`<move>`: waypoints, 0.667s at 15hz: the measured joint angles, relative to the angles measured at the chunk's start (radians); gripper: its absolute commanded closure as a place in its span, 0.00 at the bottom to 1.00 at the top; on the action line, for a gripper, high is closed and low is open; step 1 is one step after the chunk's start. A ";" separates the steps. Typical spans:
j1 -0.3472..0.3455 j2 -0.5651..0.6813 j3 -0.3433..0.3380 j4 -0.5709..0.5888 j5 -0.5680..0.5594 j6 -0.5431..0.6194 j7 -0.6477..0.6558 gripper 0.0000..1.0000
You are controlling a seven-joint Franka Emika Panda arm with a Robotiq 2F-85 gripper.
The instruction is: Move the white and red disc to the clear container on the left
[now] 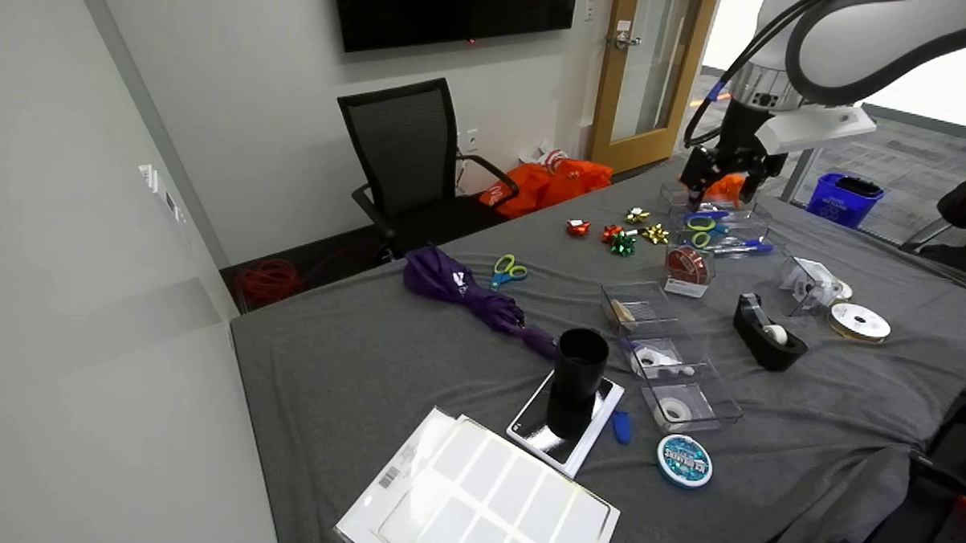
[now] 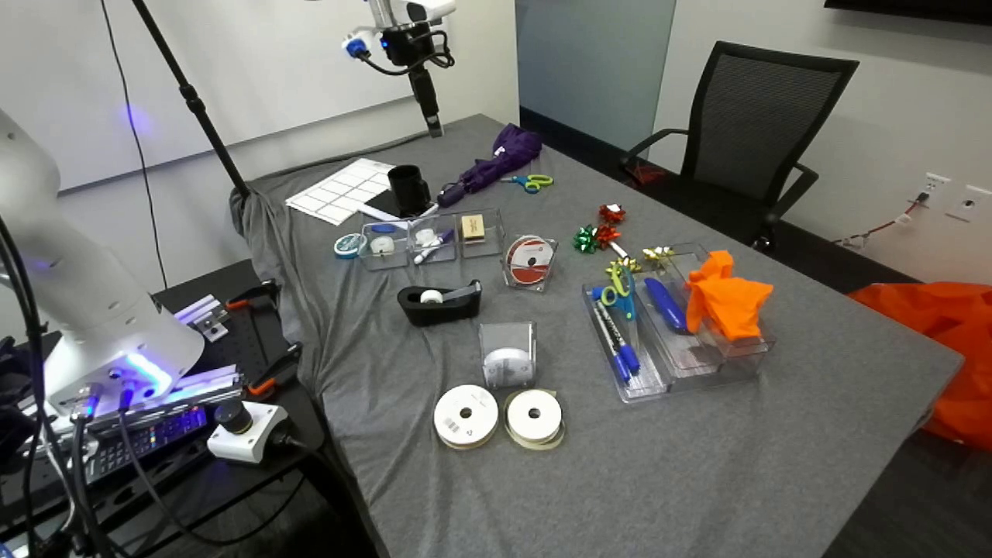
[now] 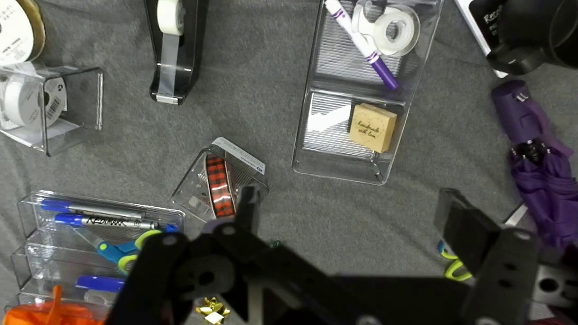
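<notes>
1. My gripper [image 3: 352, 210]: jaws spread wide, sides well apart in the wrist view; I hang above the gray cloth-covered table [image 1: 351, 363].
2. Task thing, the white and red disc [image 2: 530, 260]: reads as the ribbon spool, standing on edge inside a clear box [image 3: 246, 175]; wrist view shows its red-and-black plaid rim.
3. Three-compartment clear container [image 3: 334, 167]: near that box, apart from it. End compartment, wooden stamp block [image 3: 372, 128]; middle, tape roll [image 3: 407, 37] plus purple-capped marker [image 3: 361, 43]; last, another tape roll [image 1: 670, 425]. Can't tell which clear container the task means by "left".
4. Black tape dispenser [image 2: 438, 311]: on the table, near both.
5. Other clear box [image 2: 508, 335]: white spool [image 2: 508, 368] inside, two white spools [image 2: 453, 425] just beside it.
6. Clear trays [image 2: 705, 377]: blue-capped markers [image 2: 628, 358], scissors [image 2: 618, 293], orange piece [image 2: 725, 302], looks like fabric. Shiny bows [image 2: 606, 235] near them, red, green, gold.
7. Black mug [image 1: 580, 363]: upright on a flat white-edged box [image 1: 534, 422]. White gridded sheets [image 1: 508, 485] beside that. Teal-blue tin [image 1: 684, 461] near the container's end. Purple umbrella [image 1: 490, 304] near the mug, second scissors [image 1: 501, 278] near it.
8. Black chair [image 1: 399, 148] past the table edge.
</notes>
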 measured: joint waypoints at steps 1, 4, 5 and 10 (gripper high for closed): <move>-0.001 0.016 -0.013 0.013 0.000 0.000 -0.019 0.00; -0.011 0.083 -0.058 0.075 -0.001 -0.005 -0.085 0.00; -0.015 0.111 -0.073 0.102 -0.001 -0.013 -0.110 0.00; -0.054 0.254 -0.109 0.242 0.019 -0.051 -0.263 0.00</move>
